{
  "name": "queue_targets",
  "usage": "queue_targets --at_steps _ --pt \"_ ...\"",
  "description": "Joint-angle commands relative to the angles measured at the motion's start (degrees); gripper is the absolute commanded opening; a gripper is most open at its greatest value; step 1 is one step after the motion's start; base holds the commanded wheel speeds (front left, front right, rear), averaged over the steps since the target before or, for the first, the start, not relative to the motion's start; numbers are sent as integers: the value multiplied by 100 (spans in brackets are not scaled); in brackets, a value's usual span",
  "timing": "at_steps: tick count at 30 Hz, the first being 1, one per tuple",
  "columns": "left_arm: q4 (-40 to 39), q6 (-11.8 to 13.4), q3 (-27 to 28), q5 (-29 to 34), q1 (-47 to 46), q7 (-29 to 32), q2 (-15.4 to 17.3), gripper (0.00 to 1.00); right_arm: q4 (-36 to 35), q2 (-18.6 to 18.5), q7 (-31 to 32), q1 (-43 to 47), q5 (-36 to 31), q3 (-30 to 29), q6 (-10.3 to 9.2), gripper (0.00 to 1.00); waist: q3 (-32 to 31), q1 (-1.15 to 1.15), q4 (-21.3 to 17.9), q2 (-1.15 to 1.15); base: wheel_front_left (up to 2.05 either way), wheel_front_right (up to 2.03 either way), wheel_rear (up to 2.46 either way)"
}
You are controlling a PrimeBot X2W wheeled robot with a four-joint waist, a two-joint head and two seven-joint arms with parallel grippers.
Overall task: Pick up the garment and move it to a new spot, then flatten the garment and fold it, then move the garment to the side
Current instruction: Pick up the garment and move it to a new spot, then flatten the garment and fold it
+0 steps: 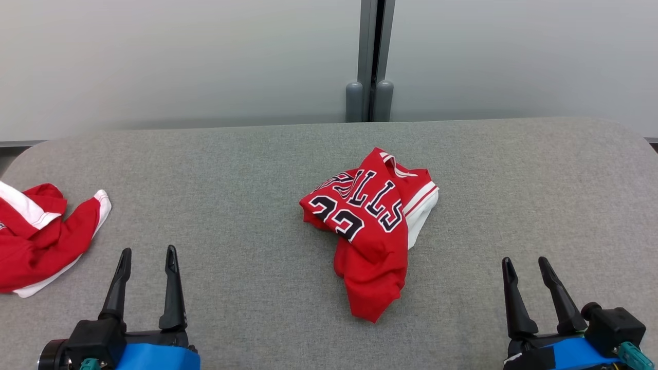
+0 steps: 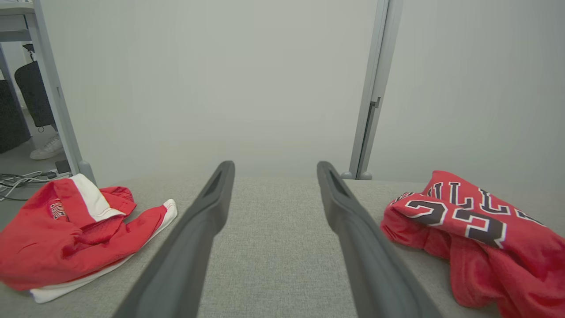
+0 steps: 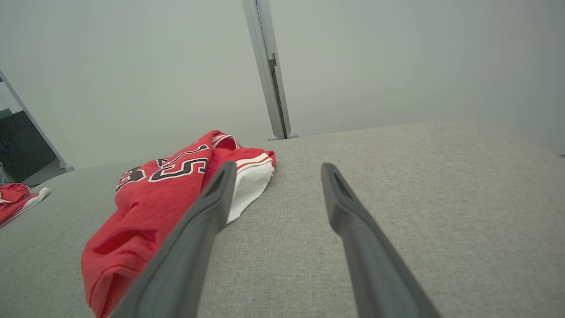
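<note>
While the grey fabric table [image 1: 231, 164] stretches wide across the head view, rounded at its far corners, nothing on it is in anyone's grasp. Behind it stands a pale, plain wall [image 1: 180, 61], split by a grey upright post [image 1: 371, 51] with two rounded feet at the table's back edge. And there is the garment [image 1: 371, 226], a red jersey with white trim and dark lettering and numbers, lying crumpled just right of the table's middle, one red end trailing toward the robot and a white-edged fold on its right side. Over at the far left edge sits a second red garment [image 1: 36, 236], also bunched up, with white bands showing, well apart from the jersey. Down at the lower left, the left gripper [image 1: 148, 251] hovers over bare table with its two dark fingers spread apart and nothing between them; in the left wrist view the jersey lies off to the right of those fingers and the other red piece off to the left. At the lower right, the right gripper [image 1: 525, 260] has its fingers parted too, empty, with the jersey off to its left and clear of it. Past the table's left end, the left wrist view catches a white shoe [image 2: 46, 148] on the floor beside some cables [image 2: 17, 181].
</note>
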Motion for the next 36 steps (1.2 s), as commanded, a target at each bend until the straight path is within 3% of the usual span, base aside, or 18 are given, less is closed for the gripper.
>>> queue_targets --at_steps 1,26,36 --pt "10 -24 26 37 73 -17 -4 100 7 -27 -3 87 -16 -6 13 100 -4 0 -4 -1 0 0 0" --pt "-16 -261 386 339 -3 -17 -306 100 176 -26 -3 49 -66 -30 13 100 -9 0 -20 -1 0 0 0" --pt "-56 -307 382 377 -169 -17 -380 100 333 -27 101 -749 -329 88 13 100 141 0 173 -1 0 0 0"
